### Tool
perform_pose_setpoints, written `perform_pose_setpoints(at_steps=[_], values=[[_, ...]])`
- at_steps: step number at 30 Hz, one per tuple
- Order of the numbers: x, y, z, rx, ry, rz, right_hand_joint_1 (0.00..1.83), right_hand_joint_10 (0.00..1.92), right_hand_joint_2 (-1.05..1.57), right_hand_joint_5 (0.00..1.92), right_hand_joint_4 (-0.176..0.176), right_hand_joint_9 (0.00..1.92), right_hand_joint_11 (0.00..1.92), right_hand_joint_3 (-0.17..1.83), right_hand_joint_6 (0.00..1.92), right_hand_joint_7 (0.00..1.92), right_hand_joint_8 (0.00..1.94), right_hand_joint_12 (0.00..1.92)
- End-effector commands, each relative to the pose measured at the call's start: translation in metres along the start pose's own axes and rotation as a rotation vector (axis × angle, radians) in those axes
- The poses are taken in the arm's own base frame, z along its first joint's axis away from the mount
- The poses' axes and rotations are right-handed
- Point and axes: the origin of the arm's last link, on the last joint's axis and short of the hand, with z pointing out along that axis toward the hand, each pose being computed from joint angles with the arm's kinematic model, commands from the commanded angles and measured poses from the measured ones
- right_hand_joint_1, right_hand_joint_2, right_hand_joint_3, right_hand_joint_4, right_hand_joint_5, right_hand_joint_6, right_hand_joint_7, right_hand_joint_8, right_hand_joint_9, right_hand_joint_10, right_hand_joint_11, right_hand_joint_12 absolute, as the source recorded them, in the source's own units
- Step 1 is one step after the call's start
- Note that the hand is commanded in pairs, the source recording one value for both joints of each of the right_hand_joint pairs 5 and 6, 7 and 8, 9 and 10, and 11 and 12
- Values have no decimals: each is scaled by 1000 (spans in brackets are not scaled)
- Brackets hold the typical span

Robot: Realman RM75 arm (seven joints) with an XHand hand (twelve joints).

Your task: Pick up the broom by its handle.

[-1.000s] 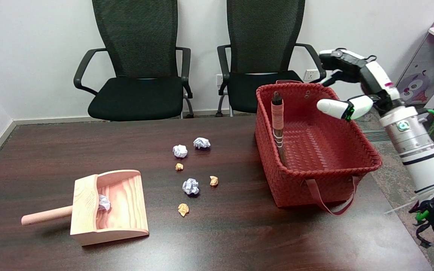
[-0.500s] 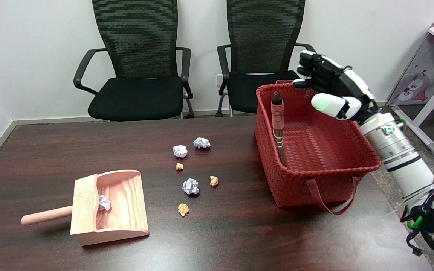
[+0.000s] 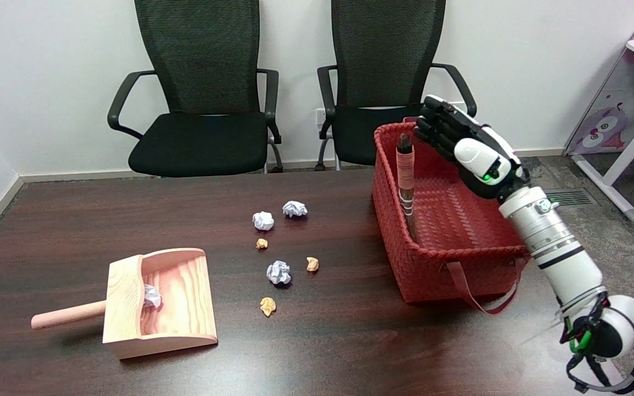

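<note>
Head view. Dark wooden table [image 3: 75, 231]; on it, at roughly 8 o'clock from centre, a wooden dustpan [image 3: 160, 300] with its round handle pointing toward 9 o'clock and one white paper ball [image 3: 152, 297] lying inside. Mid-table, a loose scatter: three white crumpled paper balls [image 3: 278, 272] and three small tan scraps [image 3: 267, 306], all apart from one another. At 3 o'clock from the scatter, a red woven basket [image 3: 460, 264] with a strap handle hanging over its near wall. Behind the table, two black mesh office chairs [image 3: 201, 99] against a white wall; a pink-and-white shelf unit [image 3: 633, 93] at the right edge. The basket's left wall stands between the scatter and the broom [image 3: 405, 181]. Right hand [image 3: 463, 146]: arm reaches in from 5 o'clock, forearm slanting up toward 11 o'clock over the basket's right side; hand above the basket's far rim, fingers extended and close together, holding nothing, fingertips just beside the top of the handle, contact not discernible. Broom: inside the basket, leaning against its left wall, long axis near upright, handle end up toward 12 o'clock, pinkish wrapping around the handle, lower end down on the basket floor.
</note>
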Motion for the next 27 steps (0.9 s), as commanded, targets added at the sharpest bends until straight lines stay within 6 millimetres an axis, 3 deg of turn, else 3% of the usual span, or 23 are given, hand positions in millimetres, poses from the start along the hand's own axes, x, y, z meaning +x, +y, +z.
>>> perform_pose_setpoints(at_steps=[1, 11, 20, 27], values=[[-18, 37, 9, -150, 25, 195, 735, 67, 135, 92, -176, 67, 0, 529, 92, 92, 92, 0], [-24, 32, 33, -162, -36, -43, 749, 0, 205, 0, -176, 0, 0, 457, 0, 0, 0, 0], [-32, 25, 36, -138, -61, -139, 774, 0, 230, 2, -176, 0, 0, 427, 2, 2, 2, 0], [-36, 22, 33, -120, -68, -195, 821, 0, 126, 33, -176, 0, 0, 517, 33, 33, 33, 0]])
